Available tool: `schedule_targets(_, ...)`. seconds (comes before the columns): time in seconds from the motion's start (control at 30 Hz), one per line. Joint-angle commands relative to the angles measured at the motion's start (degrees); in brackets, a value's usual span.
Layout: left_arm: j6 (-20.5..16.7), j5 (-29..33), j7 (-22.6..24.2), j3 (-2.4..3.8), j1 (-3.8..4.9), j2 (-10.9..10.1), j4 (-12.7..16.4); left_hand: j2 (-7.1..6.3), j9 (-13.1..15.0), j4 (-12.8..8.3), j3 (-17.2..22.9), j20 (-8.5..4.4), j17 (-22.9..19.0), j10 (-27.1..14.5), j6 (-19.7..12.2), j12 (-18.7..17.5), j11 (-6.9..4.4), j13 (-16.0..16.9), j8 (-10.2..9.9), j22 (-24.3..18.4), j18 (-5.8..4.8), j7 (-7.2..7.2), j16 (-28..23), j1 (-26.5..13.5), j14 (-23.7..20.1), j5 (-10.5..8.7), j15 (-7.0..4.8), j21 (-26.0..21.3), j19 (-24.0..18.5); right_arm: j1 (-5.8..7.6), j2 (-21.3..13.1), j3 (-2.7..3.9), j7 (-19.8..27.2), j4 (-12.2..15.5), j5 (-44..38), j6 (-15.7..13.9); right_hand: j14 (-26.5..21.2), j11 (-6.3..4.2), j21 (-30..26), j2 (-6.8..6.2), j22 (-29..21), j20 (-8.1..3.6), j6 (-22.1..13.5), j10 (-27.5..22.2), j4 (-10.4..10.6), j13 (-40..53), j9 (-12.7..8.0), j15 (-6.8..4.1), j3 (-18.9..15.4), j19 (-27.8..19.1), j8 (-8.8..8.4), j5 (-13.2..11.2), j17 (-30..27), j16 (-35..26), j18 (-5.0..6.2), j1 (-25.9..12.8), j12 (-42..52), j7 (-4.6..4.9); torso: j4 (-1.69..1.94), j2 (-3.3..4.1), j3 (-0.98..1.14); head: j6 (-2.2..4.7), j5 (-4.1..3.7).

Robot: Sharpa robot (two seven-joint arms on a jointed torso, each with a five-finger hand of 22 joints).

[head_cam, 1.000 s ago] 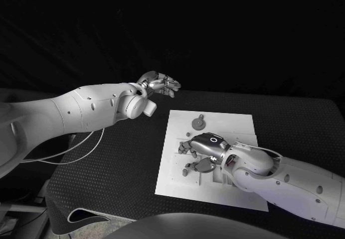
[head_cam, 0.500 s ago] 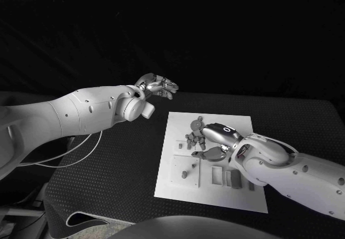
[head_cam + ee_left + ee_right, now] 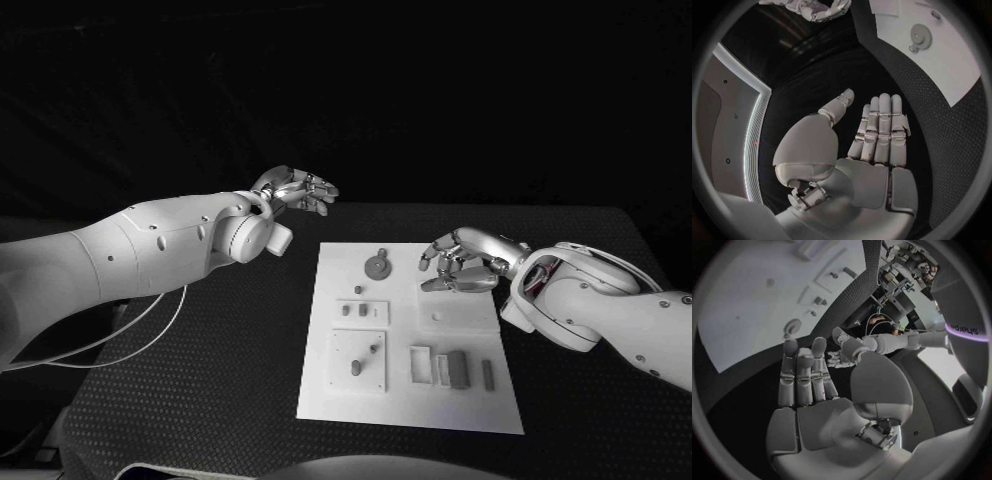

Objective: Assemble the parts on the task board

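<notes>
The white task board (image 3: 411, 400) lies in the middle of the black table, also seen in the left wrist view (image 3: 954, 65) and the right wrist view (image 3: 742, 305). A round toothed part (image 3: 378, 265) (image 3: 918, 35) (image 3: 792, 328) lies near the board's far edge. Small grey parts (image 3: 355, 311) and rectangular blocks (image 3: 456, 368) lie further forward. My right hand (image 3: 464, 262) (image 3: 811, 390) hovers at the board's far right corner, fingers apart, holding nothing. My left hand (image 3: 296, 188) (image 3: 873, 135) is raised beyond the board's far left corner, fingers extended, holding nothing.
The black textured table (image 3: 202, 380) surrounds the board on both sides. A thin white cable (image 3: 144, 320) loops under my left arm over the table's left part.
My right hand has lifted off the board's middle and moved to its far right corner, uncovering the parts there. The left hand has kept its place. The camera view has shifted.
</notes>
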Motion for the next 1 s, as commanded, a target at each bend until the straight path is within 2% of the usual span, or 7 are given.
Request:
schedule_targets(0.03,0.8,0.5,0.9,0.04,0.05,0.1,0.0,0.07,0.0,0.1,-0.4,0.07,0.1,-0.1,-0.2,0.3,-0.05,0.1,0.3,-0.1,0.01,-0.06,-0.4,-0.7,0.4,0.25,0.05,0.3,0.3,0.09,-0.8,-0.09,-7.3,0.4,7.7,7.9,-1.3,0.06,3.2,0.03,1.5,-0.77,0.4,-4.7,0.9,7.2,0.7,0.09,0.7,-0.7,0.01,-0.3,0.7,4.3,0.75,-1.1,6.2,0.33,-0.68,-0.45,0.0,0.57,-0.99)
schedule_targets(0.2,1.0,0.5,0.9,0.02,-0.01,0.1,0.1,0.11,0.0,0.1,-0.4,0.07,0.1,-0.1,-0.2,0.3,-0.06,0.1,0.3,-0.1,0.01,-0.08,-0.4,-0.7,0.4,0.25,0.05,0.3,0.3,0.08,-2.4,-1.03,-13.1,1.7,5.9,9.7,0.5,-0.55,8.8,-0.06,1.3,-2.73,2.1,-4.8,3.3,15.2,2.0,-0.79,1.3,2.2,0.45,-0.2,1.8,12.8,0.77,-3.4,17.9,-0.64,-1.07,-0.79,0.14,0.45,-1.54)
schedule_targets(0.33,1.1,0.5,0.9,0.0,-0.2,0.2,0.1,0.12,0.0,0.1,-0.4,0.07,0.1,-0.1,-0.2,0.3,-0.07,0.1,0.3,-0.1,0.0,-0.08,-0.4,-0.8,0.4,0.25,0.05,0.3,0.3,0.07,-3.9,-1.83,-20.2,3.7,5.8,17.5,2.5,-1.31,10.4,-0.48,1.1,-3.96,3.3,-3.0,8.1,16.4,2.8,-1.39,1.4,4.2,0.88,-0.2,1.7,15.5,0.77,-8.2,21.4,-1.25,-1.22,-0.95,0.18,0.45,-2.04)
schedule_targets(0.4,1.2,0.5,0.8,-0.01,-0.33,0.2,0.1,0.13,0.0,0.1,-0.4,0.07,0.1,-0.1,-0.2,0.3,-0.07,0.1,0.4,-0.1,0.0,-0.08,-0.4,-0.8,0.4,0.25,0.05,0.3,0.3,0.07,-4.7,-2.88,-22.4,4.8,6.4,18.2,2.4,-1.51,10.4,-0.7,1.0,-4.4,3.4,-3.1,11.5,16.4,3.1,-1.64,1.5,4.2,0.8,-0.1,1.2,15.9,0.77,-11.9,22.0,-1.51,-1.31,-1.1,0.17,0.32,-2.16)
schedule_targets(0.67,1.3,0.5,0.7,-0.06,-0.59,0.2,0.5,0.16,-0.1,0.2,-0.5,0.07,0.1,-0.1,-0.2,0.3,-0.07,0.1,0.4,-0.1,-0.01,-0.08,-0.4,-1.0,0.4,0.25,0.07,0.3,0.3,0.04,-7.1,-3.77,-27.5,7.3,4.0,18.3,3.6,-2.19,10.9,-0.47,1.1,-5.13,5.1,-2.3,13.5,16.5,4.1,-2.18,1.5,4.2,1.46,-0.2,1.8,17.6,0.77,-14.7,23.6,-2.13,-1.55,-1.4,0.0,-0.15,-2.94)
schedule_targets(0.87,1.4,0.5,0.6,-0.08,-0.65,0.3,1.0,0.16,-0.1,0.2,-0.5,0.07,0.2,-0.1,-0.2,0.3,-0.07,0.1,0.4,-0.2,-0.01,-0.08,-0.5,-1.0,0.3,0.25,0.07,0.3,0.2,0.04,-7.4,-4.76,-28.6,7.2,0.7,22.1,3.3,-2.47,11.0,-1.24,1.1,-5.45,5.5,-2.3,14.5,16.4,4.6,-2.47,1.6,4.0,1.39,-0.2,1.1,17.9,0.77,-16.5,24.0,-2.4,-1.41,-1.33,-0.2,-0.24,-3.53)
schedule_targets(1.0,1.4,0.5,0.5,-0.15,-0.66,0.2,1.2,0.17,-0.1,0.2,-0.5,0.07,0.2,-0.2,-0.3,0.2,-0.06,0.1,0.3,-0.2,-0.01,-0.07,-0.5,-1.0,0.3,0.25,0.07,0.3,0.2,0.02,-7.7,-5.13,-28.7,7.4,0.6,22.5,3.7,-2.56,11.2,-1.14,1.1,-5.54,5.8,-2.2,14.8,16.3,4.8,-2.53,1.7,3.9,1.4,-0.2,1.4,18.4,0.77,-17.1,24.3,-2.5,-1.41,-1.3,-0.17,-0.43,-3.43)
